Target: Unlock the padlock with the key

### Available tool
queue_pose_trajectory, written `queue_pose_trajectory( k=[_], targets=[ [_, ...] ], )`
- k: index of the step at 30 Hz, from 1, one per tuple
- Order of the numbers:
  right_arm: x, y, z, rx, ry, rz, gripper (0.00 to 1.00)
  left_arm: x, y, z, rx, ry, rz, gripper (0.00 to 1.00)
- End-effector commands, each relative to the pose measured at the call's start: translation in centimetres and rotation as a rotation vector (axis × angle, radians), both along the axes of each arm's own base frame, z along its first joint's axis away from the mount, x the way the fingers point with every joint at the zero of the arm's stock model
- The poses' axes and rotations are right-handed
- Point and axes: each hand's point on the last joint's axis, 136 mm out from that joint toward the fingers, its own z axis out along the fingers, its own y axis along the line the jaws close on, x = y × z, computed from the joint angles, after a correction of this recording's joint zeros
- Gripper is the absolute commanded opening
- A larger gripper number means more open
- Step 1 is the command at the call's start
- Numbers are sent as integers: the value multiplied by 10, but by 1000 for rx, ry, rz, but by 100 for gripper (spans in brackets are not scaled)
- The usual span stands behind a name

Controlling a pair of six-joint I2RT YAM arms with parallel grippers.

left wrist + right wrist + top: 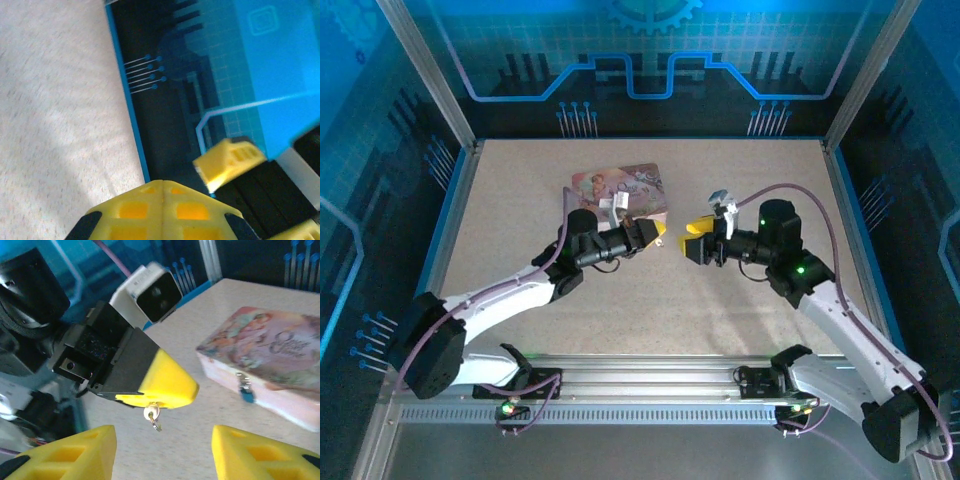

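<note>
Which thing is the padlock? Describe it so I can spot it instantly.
Find the pink illustrated tin box lying on the table. On its pale side wall hangs the padlock: a tiny blue-teal body under a silvery shackle, the only blue thing on that wall.

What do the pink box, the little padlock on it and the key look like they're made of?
The pink box looks like thin printed metal: glossy illustrated lid, crisp edges, though coated card is possible. The padlock on its front has a blue-teal body, painted metal or plastic; too blurred to tell. The key, pinched in the left gripper, glints pale, so probably metal.
</note>
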Motion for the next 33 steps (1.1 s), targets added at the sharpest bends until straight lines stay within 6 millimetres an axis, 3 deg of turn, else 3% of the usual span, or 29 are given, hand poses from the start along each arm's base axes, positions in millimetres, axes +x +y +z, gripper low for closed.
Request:
queue_pose_trajectory(
  k=[1, 6, 20, 33],
  targets=[
    [-18, 13, 13, 159, 166, 124, 54, 0, 2, 26, 61, -217, 8, 0],
    [-16, 22, 14, 224, 216, 150, 54, 1, -3, 34, 29, -216, -8, 0],
    [-8, 41, -9, 191, 291, 157, 47, 4, -6, 30, -28, -173, -10, 0],
    [8, 45, -11, 191, 296, 118, 26, 3, -7, 26, -44, -157, -14, 0]
  ],
)
